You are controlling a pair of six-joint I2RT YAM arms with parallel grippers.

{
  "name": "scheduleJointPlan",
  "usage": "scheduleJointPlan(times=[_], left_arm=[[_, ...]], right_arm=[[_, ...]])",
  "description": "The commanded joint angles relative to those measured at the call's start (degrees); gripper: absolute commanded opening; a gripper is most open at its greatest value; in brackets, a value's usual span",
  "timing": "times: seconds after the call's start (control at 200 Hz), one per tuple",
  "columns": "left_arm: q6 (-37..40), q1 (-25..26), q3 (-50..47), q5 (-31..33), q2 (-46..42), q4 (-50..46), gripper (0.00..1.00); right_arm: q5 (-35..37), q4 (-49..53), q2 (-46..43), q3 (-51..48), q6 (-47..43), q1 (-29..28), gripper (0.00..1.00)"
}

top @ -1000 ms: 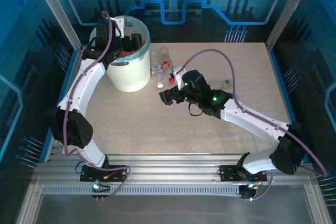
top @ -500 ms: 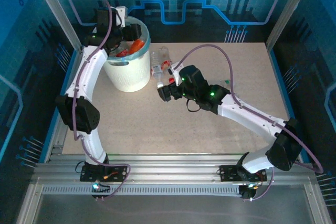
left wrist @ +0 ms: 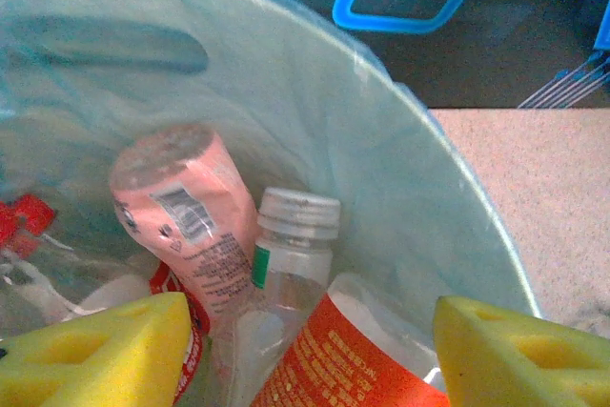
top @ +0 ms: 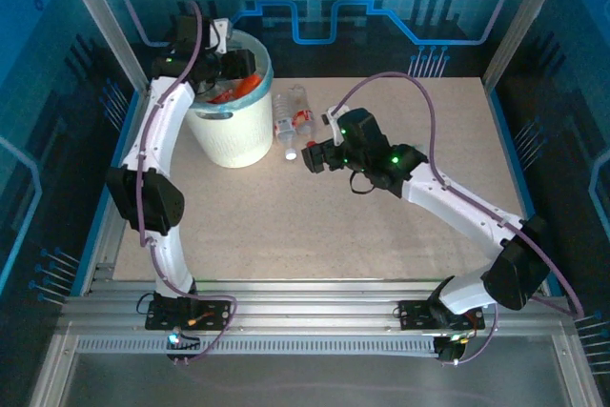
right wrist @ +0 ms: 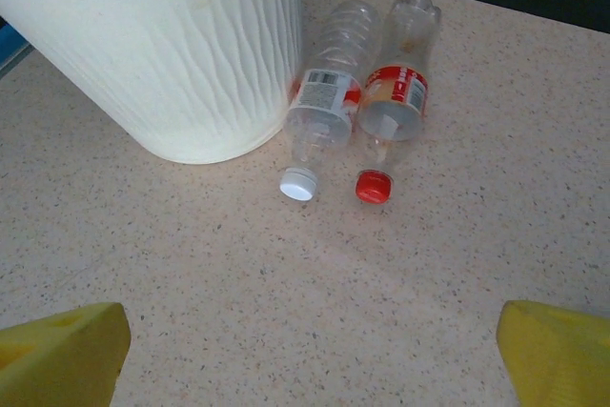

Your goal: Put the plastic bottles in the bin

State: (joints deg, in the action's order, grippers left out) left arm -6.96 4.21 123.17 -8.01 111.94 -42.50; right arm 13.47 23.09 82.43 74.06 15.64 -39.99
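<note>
Cataloguing now, we are finding a white-capped bottle and a red-capped bottle lying side by side on the table beside the bin, caps facing the wide-open, nearer right gripper, long axes running away from it, while the left gripper is hanging parted, gripping nothing, over the bin.

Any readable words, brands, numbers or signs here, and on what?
No text is legible.
Pink plastic bottle in the round white bin: barcode and print, blurred.
Orange-labelled plastic bottle: white print, blurred.
White-capped clear bottle and red-capped clear bottle on the table: labels too small.
</note>
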Motion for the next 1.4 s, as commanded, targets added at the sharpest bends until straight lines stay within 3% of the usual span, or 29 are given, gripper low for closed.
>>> scheduleJointPlan(times=[0.0, 0.1, 0.245, 0.4, 0.635, 0.835, 1.196, 1.396], left_arm=[[-1.3, -0.5, 2.0, -1.8, -4.5, 0.7, 0.71], [-2.4, -0.4, -2.6, -3.3, -10.5, 5.7, 0.73], [-1.6, 0.3, -17.3, -9.3, -21.5, 16.4, 0.73], [4.9, 5.1, -33.6, -11.4, -33.0, 27.1, 0.76], [8.9, 11.4, -51.4, -18.2, -43.5, 32.1, 0.79], [15.8, 15.6, -53.4, -19.6, -44.9, 27.3, 0.82], [16.3, 16.0, -53.0, -20.4, -42.8, 28.6, 0.83], [13.8, 16.0, -52.4, -21.3, -42.0, 29.2, 0.82]], right_arm=[[1.0, 3.6, 2.2, 4.7, 1.5, 1.7, 1.0], [0.5, 5.7, 5.8, 8.0, 1.4, 2.8, 1.0], [-2.4, 6.3, 12.5, 12.6, 1.9, 5.3, 0.94], [-7.6, 6.7, 20.4, 18.2, 4.1, 8.3, 0.81], [-11.6, 10.6, 33.5, 28.5, 5.0, 11.3, 0.76], [-12.5, 12.0, 42.5, 34.8, 4.1, 12.1, 0.76], [-15.9, 14.1, 54.2, 42.5, 3.5, 12.5, 0.76], [-16.3, 13.7, 55.4, 42.3, 4.0, 12.8, 0.64]])
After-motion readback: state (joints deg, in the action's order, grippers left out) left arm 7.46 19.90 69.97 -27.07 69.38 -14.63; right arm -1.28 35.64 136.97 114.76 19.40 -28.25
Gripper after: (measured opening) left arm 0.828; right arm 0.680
